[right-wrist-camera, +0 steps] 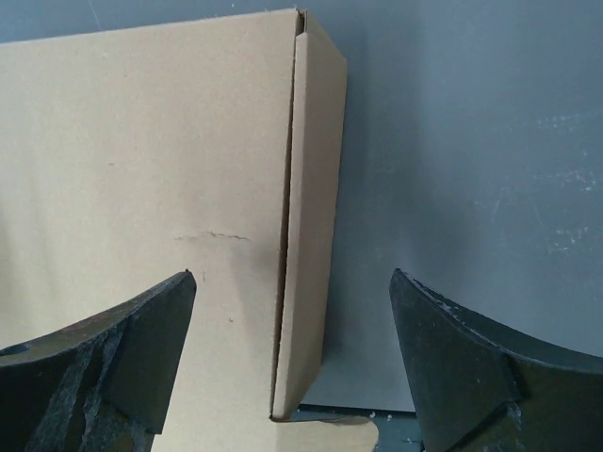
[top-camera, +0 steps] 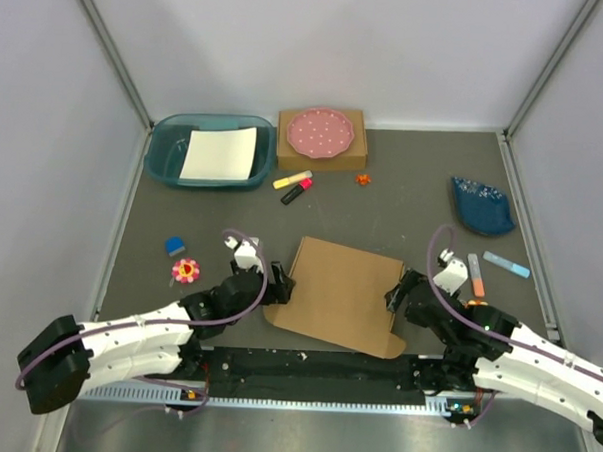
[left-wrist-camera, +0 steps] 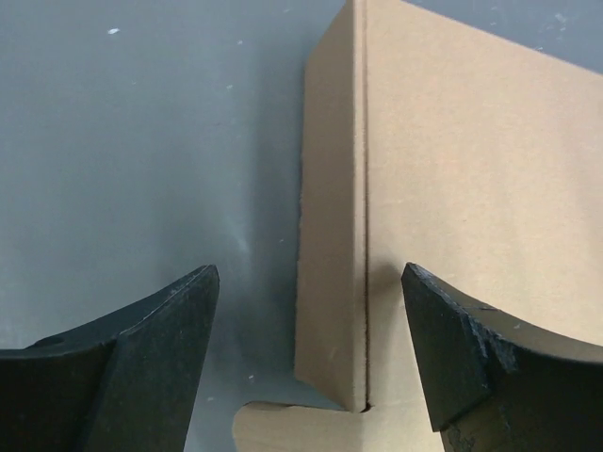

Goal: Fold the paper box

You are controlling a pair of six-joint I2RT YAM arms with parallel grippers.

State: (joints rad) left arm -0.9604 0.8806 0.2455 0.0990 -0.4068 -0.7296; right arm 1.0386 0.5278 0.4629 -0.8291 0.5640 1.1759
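The paper box [top-camera: 339, 293] lies flat on the grey table between my two arms, a brown cardboard box with its side walls standing and its lid down, the front flap still sticking out. My left gripper [top-camera: 277, 285] is at its left edge. In the left wrist view the left gripper [left-wrist-camera: 309, 273] is open, its fingers either side of the left side wall and clear of it. My right gripper [top-camera: 397, 295] is at the right edge. The right wrist view shows the right gripper [right-wrist-camera: 292, 275] open around the right side wall, also not touching it.
At the back stand a teal basin [top-camera: 165, 150] holding white paper and a small brown box [top-camera: 355, 153] with a pink dotted plate. Markers [top-camera: 295, 184], a blue leaf dish [top-camera: 483, 206], a blue block [top-camera: 175, 246], a flower toy [top-camera: 185, 271] and two pens [top-camera: 476, 274] lie around.
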